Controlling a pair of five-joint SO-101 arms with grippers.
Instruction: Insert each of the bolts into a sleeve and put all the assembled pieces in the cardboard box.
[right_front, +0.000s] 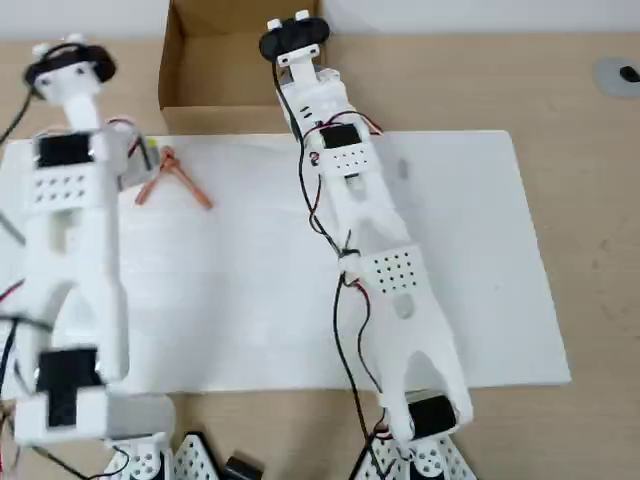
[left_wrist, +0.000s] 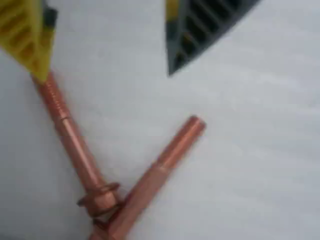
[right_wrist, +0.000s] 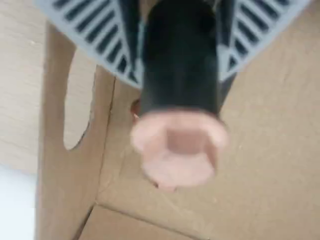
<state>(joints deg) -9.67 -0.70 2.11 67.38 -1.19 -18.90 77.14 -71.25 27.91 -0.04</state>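
Two copper bolts (right_front: 172, 178) lie crossed in a V on the white mat. In the left wrist view one bolt (left_wrist: 72, 145) has its threaded tip at my yellow finger (left_wrist: 30, 40); the other bolt (left_wrist: 160, 170) points up and right, its tip below and just right of the grey finger's tip. My left gripper (left_wrist: 106, 77) is open just above them. My right gripper (right_wrist: 180, 65) is shut on a black sleeve (right_wrist: 180, 55) with a copper bolt head (right_wrist: 177, 145) sticking out of its end. It hangs over the open cardboard box (right_wrist: 270, 150), at the box's right side in the high view (right_front: 295, 40).
The cardboard box (right_front: 215, 70) stands at the back edge of the white mat (right_front: 450, 250). A hand-hole is cut in one box wall (right_wrist: 77, 110). A small grey object (right_front: 618, 75) lies on the wooden table at far right.
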